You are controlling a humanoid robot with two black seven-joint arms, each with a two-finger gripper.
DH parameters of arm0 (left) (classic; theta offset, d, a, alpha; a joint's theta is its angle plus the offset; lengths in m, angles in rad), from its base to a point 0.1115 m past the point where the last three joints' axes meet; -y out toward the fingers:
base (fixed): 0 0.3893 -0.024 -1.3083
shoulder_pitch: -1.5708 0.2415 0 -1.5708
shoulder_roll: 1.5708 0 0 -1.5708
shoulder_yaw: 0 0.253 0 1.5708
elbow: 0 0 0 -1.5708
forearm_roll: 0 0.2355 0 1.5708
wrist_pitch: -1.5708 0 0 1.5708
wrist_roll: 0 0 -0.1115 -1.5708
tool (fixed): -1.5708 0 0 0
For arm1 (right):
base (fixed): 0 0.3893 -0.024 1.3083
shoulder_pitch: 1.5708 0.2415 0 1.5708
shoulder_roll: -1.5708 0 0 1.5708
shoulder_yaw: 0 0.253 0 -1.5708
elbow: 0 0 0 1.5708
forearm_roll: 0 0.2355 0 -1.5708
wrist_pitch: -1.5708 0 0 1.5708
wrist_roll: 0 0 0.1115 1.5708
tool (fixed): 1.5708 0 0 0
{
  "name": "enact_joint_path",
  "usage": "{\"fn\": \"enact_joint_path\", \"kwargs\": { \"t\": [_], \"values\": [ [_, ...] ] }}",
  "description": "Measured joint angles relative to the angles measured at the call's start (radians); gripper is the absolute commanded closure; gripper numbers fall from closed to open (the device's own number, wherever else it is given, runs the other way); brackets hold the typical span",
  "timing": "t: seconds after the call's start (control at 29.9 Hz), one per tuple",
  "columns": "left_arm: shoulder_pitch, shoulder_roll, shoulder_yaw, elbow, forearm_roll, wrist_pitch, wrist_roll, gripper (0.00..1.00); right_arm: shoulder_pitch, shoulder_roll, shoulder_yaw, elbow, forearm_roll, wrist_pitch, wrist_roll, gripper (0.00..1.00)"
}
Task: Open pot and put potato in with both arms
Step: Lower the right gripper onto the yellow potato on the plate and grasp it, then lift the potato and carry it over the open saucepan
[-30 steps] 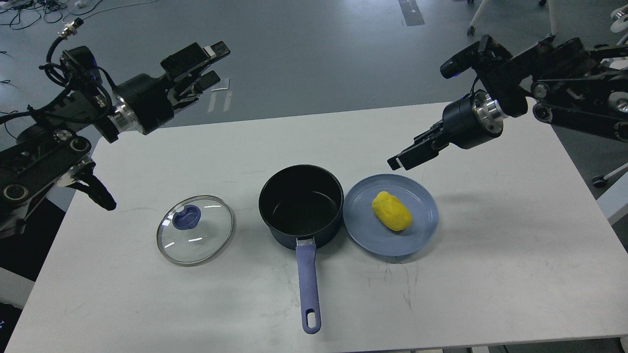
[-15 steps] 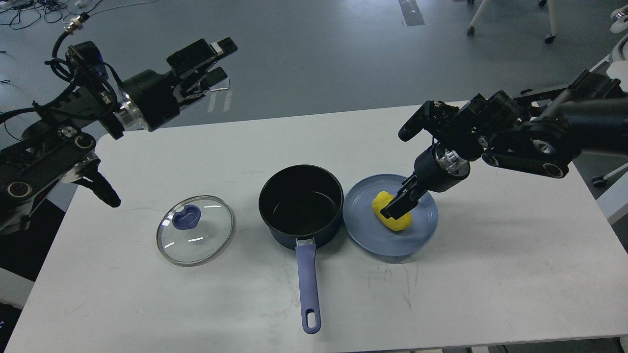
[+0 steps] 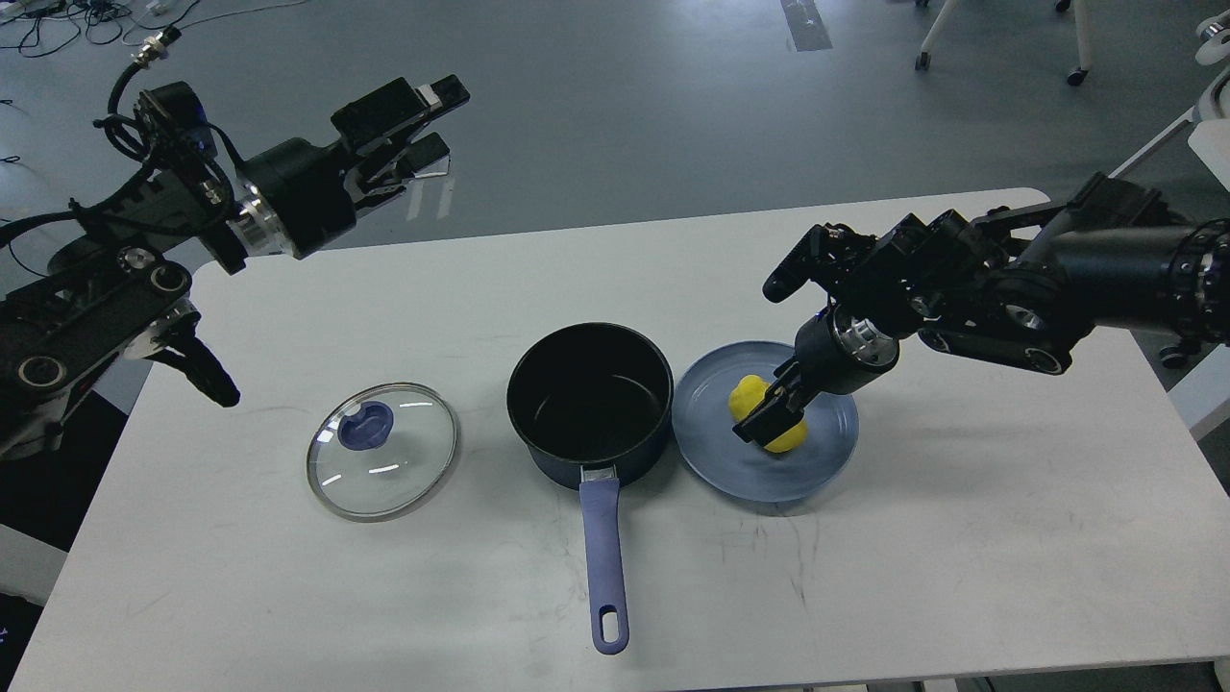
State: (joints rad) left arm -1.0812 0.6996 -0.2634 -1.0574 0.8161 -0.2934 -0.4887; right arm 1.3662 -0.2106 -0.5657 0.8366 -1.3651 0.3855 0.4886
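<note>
The dark pot (image 3: 589, 399) with a blue handle stands open at the table's middle. Its glass lid (image 3: 382, 450) with a blue knob lies flat on the table to the left of it. The yellow potato (image 3: 746, 396) lies on a blue plate (image 3: 826, 452) just right of the pot. My right gripper (image 3: 769, 415) is down on the potato, its fingers open across the potato's middle and hiding part of it. My left gripper (image 3: 432, 120) is open and empty, raised beyond the table's far left edge.
The white table (image 3: 961, 557) carries only the pot, the lid and the plate. The pot's handle (image 3: 603, 557) points toward the front edge. Grey floor lies beyond the far edge, with chair legs (image 3: 922, 58) at the back right.
My right arm has swung down and left from above the plate onto the potato. My left gripper has drifted slightly up and right.
</note>
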Motion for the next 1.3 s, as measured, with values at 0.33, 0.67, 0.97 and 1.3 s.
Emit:
{"fn": "enact_joint_path", "kwargs": {
  "t": [0.33,0.67,0.97,1.3],
  "values": [
    [0.001,0.001,-0.001,0.0,-0.003,0.0,0.0,0.03,-0.024,0.021,-0.017,-0.015,0.002,-0.047,0.0,0.07],
    [0.001,0.002,-0.003,-0.003,-0.003,0.002,0.0,0.03,-0.033,0.027,-0.025,-0.017,0.003,-0.057,0.0,0.5],
    [0.001,0.002,-0.003,-0.009,-0.003,0.002,0.0,0.03,-0.025,0.01,-0.031,-0.019,0.003,-0.057,0.0,0.93],
    [0.001,0.008,-0.003,-0.015,-0.004,-0.002,0.0,0.03,0.112,-0.046,0.002,0.023,0.018,-0.057,0.0,0.92]
  ]
}}
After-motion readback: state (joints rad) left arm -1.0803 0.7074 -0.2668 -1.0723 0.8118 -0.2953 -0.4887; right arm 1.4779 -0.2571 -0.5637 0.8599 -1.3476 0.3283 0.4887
